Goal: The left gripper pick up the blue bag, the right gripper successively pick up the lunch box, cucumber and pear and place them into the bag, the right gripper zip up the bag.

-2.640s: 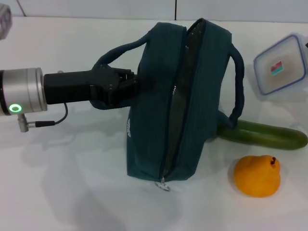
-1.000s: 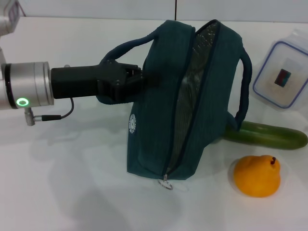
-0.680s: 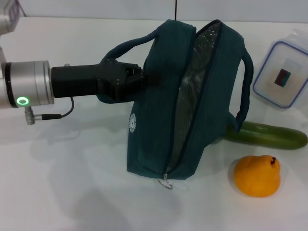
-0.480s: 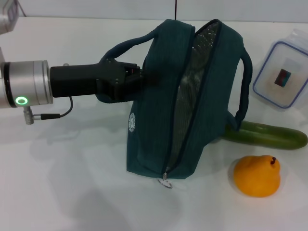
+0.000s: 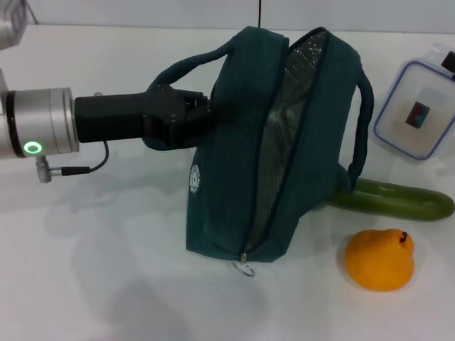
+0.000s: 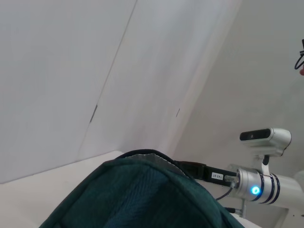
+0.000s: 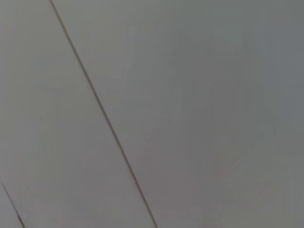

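Note:
My left gripper (image 5: 205,119) reaches in from the left and is shut on the near side of the blue bag (image 5: 234,156), just under its handle. The bag is tipped up on the table, its zip open and the silver lining (image 5: 284,128) showing. The zip pull (image 5: 243,268) hangs at its lower end. A clear lunch box (image 5: 416,114) with a blue rim sits tilted at the right edge. A dark part of the right gripper (image 5: 449,62) shows by its top corner. The cucumber (image 5: 398,200) lies to the right of the bag, and the pear (image 5: 379,259) is in front of it.
The white table (image 5: 106,270) runs back to a white wall. A pale object (image 5: 11,18) sits at the far left corner. The left wrist view shows the bag's fabric (image 6: 142,199), the right arm (image 6: 256,185) beyond it and a small camera (image 6: 266,137).
Since the oldest frame the bag has been lifted and tipped more upright, and the lunch box has shifted and tilted. In the last second a dark gripper part has come in beside the lunch box.

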